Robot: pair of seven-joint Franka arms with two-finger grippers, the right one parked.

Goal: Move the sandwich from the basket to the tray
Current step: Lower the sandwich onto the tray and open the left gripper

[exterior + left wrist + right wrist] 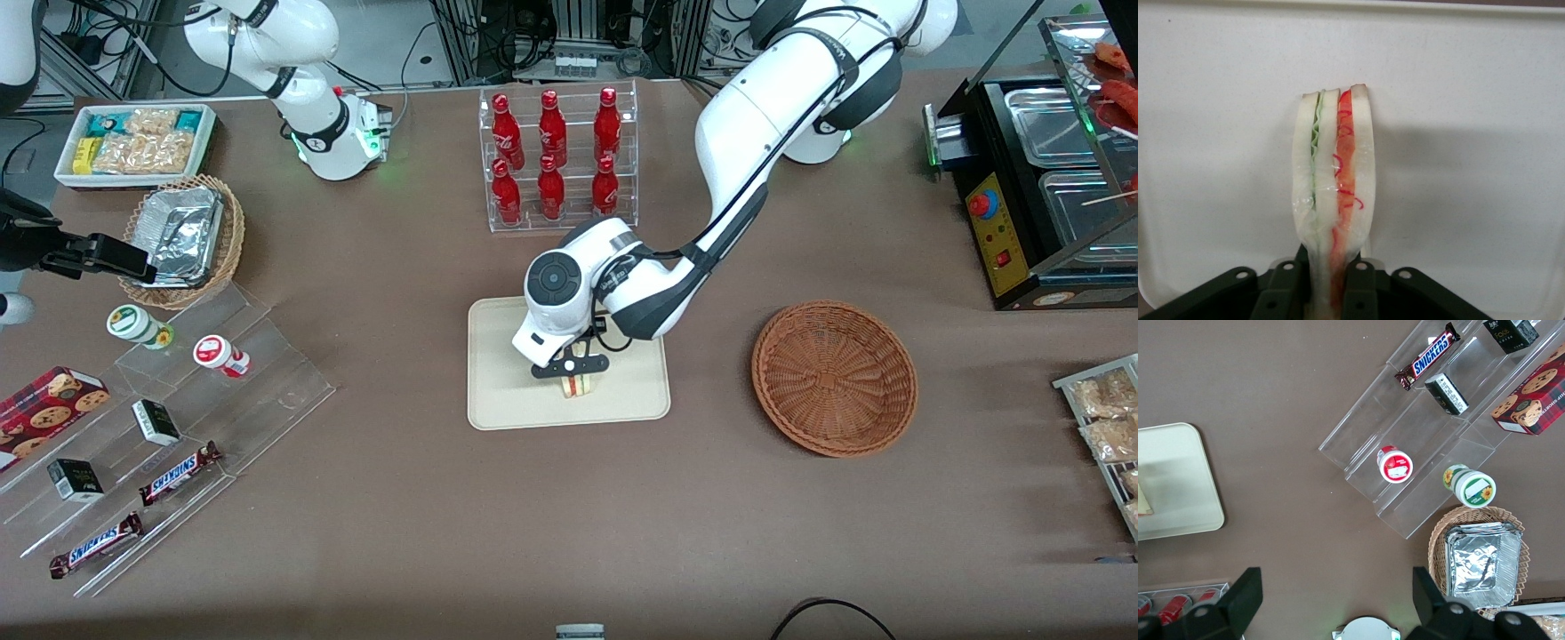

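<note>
nearly done: gripper (576, 372) w/ fingers clenched on the sandwich (578, 385) holds it low over the tray (498, 400), basket (834, 377) at 3 o'clock sits empty; only release & retreat left, i'd judge.

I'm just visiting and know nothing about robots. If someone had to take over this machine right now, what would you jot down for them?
Gripper: over the tray, shut on the sandwich, pinching it at one end, cut edge showing.
Sandwich: out of the basket and above the tray. Whether it already rests on the tray surface cannot be told.
Basket: holds nothing, sits beside the tray toward the working arm's end of the table.
Done: pick-up and carry to the tray.
Left: likely set the sandwich down if it is not yet resting, open the fingers, lift the arm away.
</note>
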